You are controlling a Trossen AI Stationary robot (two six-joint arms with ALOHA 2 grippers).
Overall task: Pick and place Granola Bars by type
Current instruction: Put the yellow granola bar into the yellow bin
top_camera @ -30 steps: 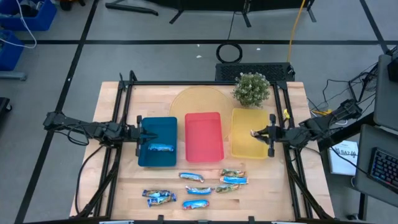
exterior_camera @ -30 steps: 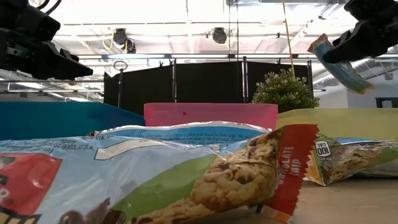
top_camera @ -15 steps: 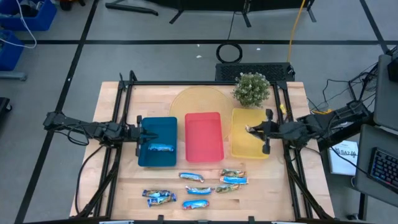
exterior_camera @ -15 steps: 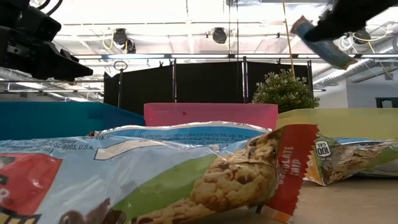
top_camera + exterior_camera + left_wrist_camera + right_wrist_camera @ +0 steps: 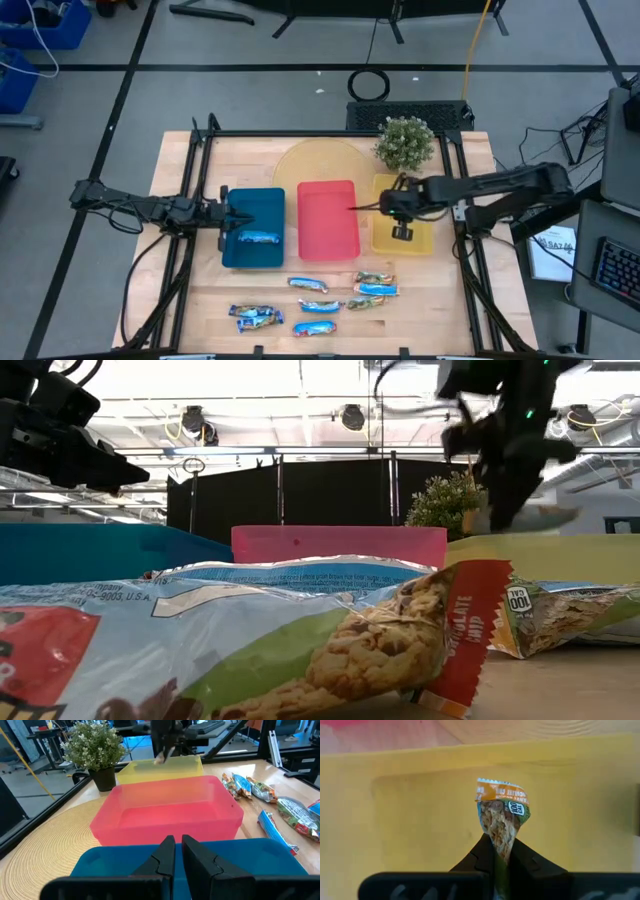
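The right gripper is being held directly above the yellow tray, its fingers clamped together on 1 end of a green-and-tan granola bar. In the right wrist view the bar is seen projecting forward from the fingertips, its long axis in line with the fingers and its free orange end pointing toward the tray floor; nothing is seen lying in the tray beneath it. A release from this position is judged to place the bar inside the yellow tray, since the tray is lying straight ahead of the bar.

The left gripper is being kept over the blue tray, fingers closed together on nothing, with 1 blue bar lying in that tray. The red tray is standing between the 2.

The remaining bars are lying loose on the table near its front edge, well apart from both grippers.
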